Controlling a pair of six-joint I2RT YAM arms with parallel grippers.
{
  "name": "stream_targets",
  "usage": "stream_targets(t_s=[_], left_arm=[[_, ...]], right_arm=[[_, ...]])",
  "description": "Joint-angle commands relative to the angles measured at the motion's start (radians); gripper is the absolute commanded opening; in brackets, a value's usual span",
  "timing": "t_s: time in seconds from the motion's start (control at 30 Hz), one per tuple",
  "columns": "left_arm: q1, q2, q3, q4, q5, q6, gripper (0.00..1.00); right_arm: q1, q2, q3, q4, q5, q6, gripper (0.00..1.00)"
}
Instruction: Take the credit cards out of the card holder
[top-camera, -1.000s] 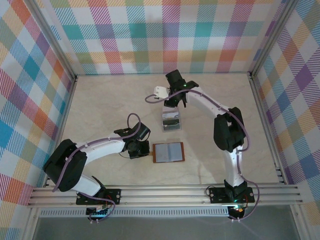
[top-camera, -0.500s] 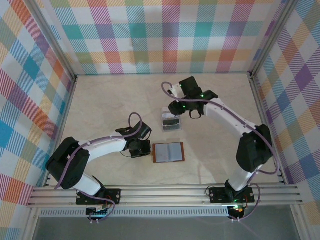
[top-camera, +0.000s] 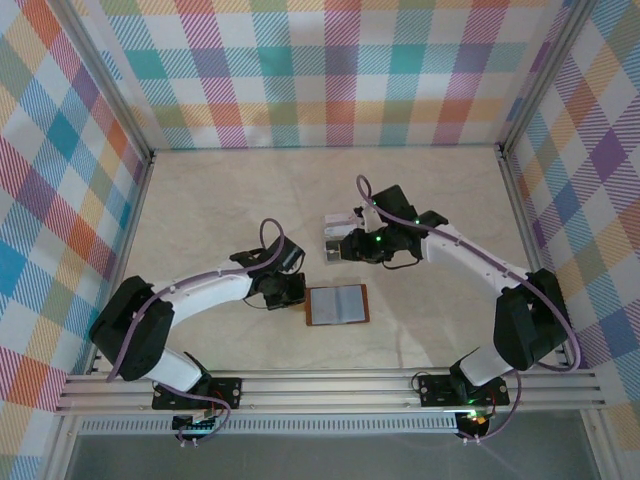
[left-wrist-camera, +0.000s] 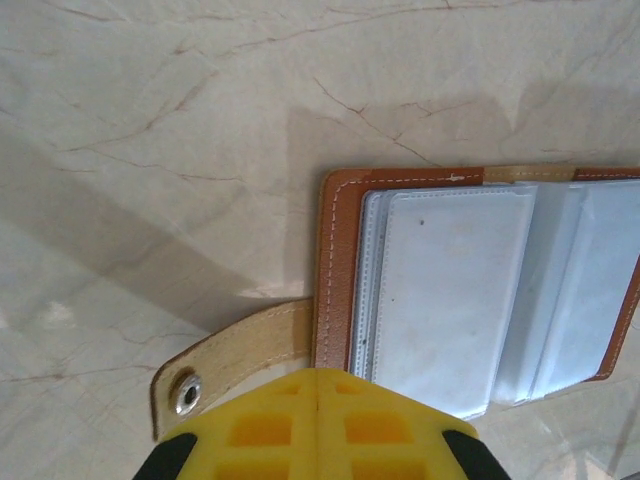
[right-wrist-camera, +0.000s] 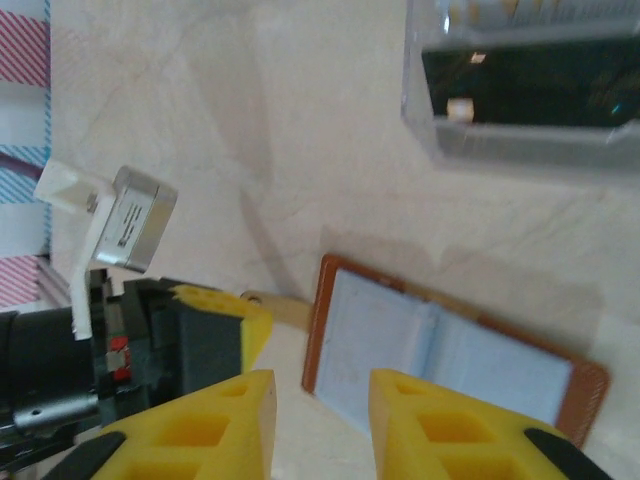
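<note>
The card holder (top-camera: 337, 304) lies open on the table, brown leather with pale grey-blue pockets (left-wrist-camera: 450, 290) facing up. Its strap tab (left-wrist-camera: 240, 345) sticks out to the left. My left gripper (left-wrist-camera: 318, 378) is shut, its tips at the holder's left edge beside the strap; it also appears in the top view (top-camera: 296, 296) and the right wrist view (right-wrist-camera: 240, 325). My right gripper (right-wrist-camera: 322, 400) is open with nothing between its fingers, hovering behind the holder. A dark credit card (right-wrist-camera: 520, 80) lies in a clear plastic rectangle behind the holder.
The clear plastic rectangle (top-camera: 333, 232) sits just behind the holder, partly under the right wrist (top-camera: 375, 240). Plaid walls close the table on three sides. Bare marble-patterned tabletop (top-camera: 220, 210) lies to the left and far back.
The right arm has swung from the back of the table forward over the clear rectangle, its jaws narrowing. The left gripper has stayed shut at the holder's edge.
</note>
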Motion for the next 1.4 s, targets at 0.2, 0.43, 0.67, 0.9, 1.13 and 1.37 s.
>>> stream_targets(t_s=[0.2,0.43,0.67,0.9,1.13,1.37], left_arm=[[0.01,0.113,0.002,0.099,0.075,0.009,0.04],[0.01,0.132,-0.024,0.12,0.087,0.01,0.03],[0.013,0.108,-0.061,0.141,0.09,0.003,0.03],[0.023,0.093,-0.111,0.224,0.127,-0.023,0.03],[0.025,0.094,-0.148,0.273,0.15,-0.047,0.03],[0.028,0.085,-0.164,0.275,0.147,-0.048,0.03]], right_arm=[[0.021,-0.031,-0.163,0.161,-0.156,0.204,0.21],[0.07,0.011,-0.184,0.181,-0.168,0.235,0.21],[0.135,0.113,-0.148,0.179,-0.138,0.249,0.17],[0.178,0.202,-0.109,0.189,-0.127,0.257,0.14],[0.207,0.276,-0.086,0.219,-0.128,0.273,0.13],[0.217,0.325,-0.076,0.231,-0.115,0.272,0.12]])
